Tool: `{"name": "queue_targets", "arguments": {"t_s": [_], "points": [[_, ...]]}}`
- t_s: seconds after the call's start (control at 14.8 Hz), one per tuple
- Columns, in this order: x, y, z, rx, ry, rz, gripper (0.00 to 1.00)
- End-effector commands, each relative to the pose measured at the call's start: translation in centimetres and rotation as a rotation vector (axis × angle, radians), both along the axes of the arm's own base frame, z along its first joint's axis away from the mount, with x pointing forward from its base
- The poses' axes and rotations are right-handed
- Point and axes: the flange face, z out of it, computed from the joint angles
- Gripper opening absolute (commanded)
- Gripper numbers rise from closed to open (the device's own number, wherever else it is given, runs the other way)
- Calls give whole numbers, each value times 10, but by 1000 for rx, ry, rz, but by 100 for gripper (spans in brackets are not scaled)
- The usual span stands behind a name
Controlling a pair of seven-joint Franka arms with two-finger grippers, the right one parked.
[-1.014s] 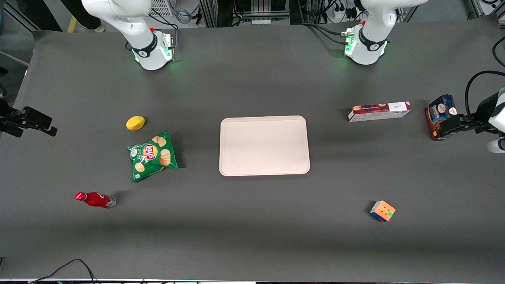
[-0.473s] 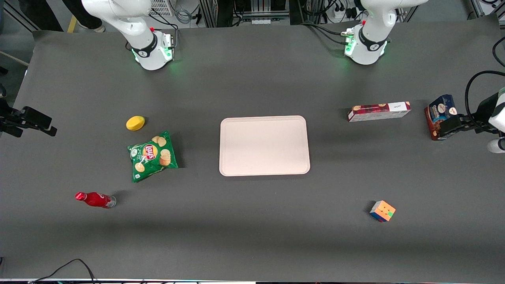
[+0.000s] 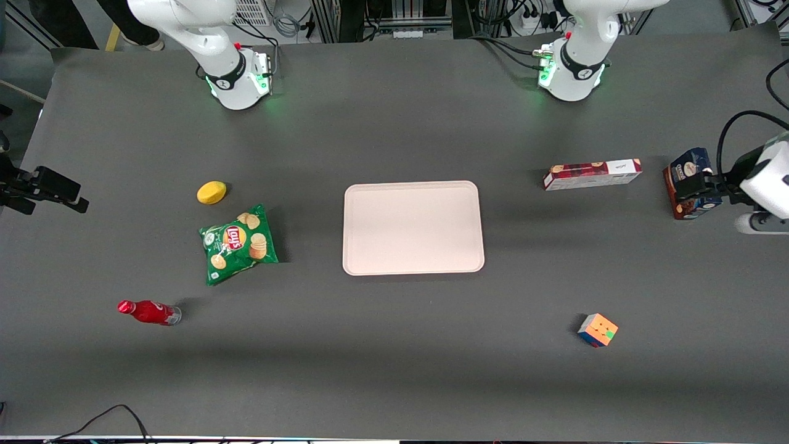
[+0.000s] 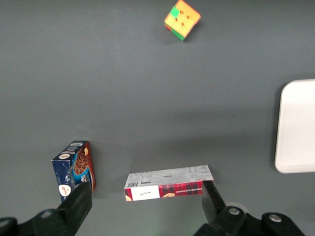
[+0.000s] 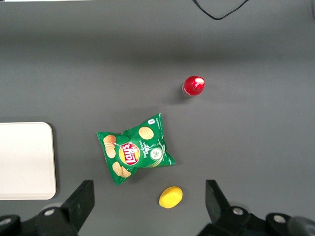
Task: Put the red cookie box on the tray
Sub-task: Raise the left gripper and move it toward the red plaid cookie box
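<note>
The red cookie box (image 3: 592, 174) lies flat on the dark table, its white end panel toward the working arm's end. It sits apart from the pale tray (image 3: 413, 227), which is bare and nearer the table's middle. My gripper (image 3: 691, 187) hovers above the table at the working arm's end, over the blue-and-brown cookie box (image 3: 687, 168). In the left wrist view the gripper (image 4: 145, 202) is open, its fingers (image 4: 78, 199) spread wide with nothing between them. The red box (image 4: 167, 183) shows below them and the tray's edge (image 4: 298, 128) off to the side.
A colourful cube (image 3: 597, 330) lies nearer the front camera than the red box. Toward the parked arm's end are a green chip bag (image 3: 239, 243), a yellow lemon-like object (image 3: 211, 192) and a red bottle (image 3: 148, 312) standing upright.
My gripper and wrist have shifted slightly toward the red cookie box and now cover more of the blue-and-brown box. Nothing on the table has moved.
</note>
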Motion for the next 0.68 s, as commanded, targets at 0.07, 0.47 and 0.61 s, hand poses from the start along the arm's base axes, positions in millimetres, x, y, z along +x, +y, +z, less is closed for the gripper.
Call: {"name": "queue_targets", "arguments": {"t_s": [0.07, 0.47, 0.61], "points": [[-40, 1, -17, -2, 0, -254, 100], [-51, 25, -41, -51, 65, -787, 100], [-55, 29, -53, -64, 50, -973, 100]]}}
